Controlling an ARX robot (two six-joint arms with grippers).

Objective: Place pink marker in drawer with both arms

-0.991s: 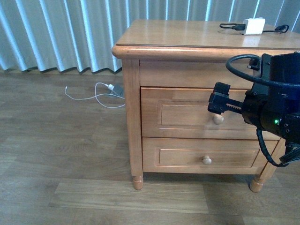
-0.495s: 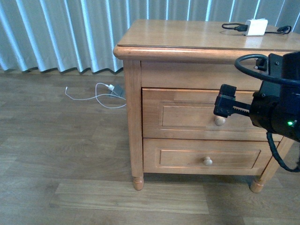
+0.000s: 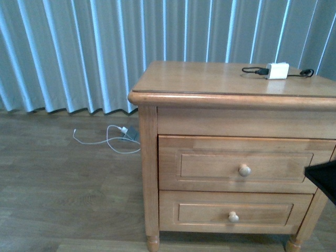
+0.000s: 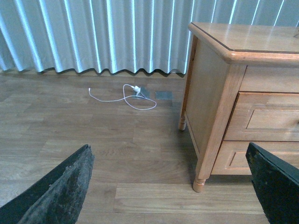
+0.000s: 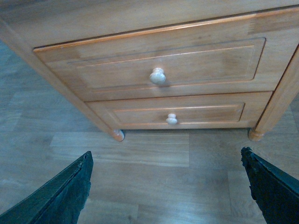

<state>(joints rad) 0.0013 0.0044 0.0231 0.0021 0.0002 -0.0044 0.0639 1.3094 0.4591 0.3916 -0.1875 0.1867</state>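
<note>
**Inspector:** Left side?

**Assistant:** A white cable (image 3: pixel 107 137) is lying on the floor by the curtain (image 3: pixel 79 52); the left gripper (image 4: pixel 168 186) is hovering released over bare floorboards, well apart from the cabinet (image 4: pixel 212 93).

**Inspector:** The drawer?

**Assistant:** The drawer (image 3: pixel 241 165) is sitting closed, knob (image 3: pixel 244 170) untouched; the right gripper (image 5: pixel 163 186) is hanging spread wide, facing it but apart.

**Inspector:** The pink marker?

**Assistant:** Not showing in any view; a white charger (image 3: pixel 277 70) is resting on top.
</note>
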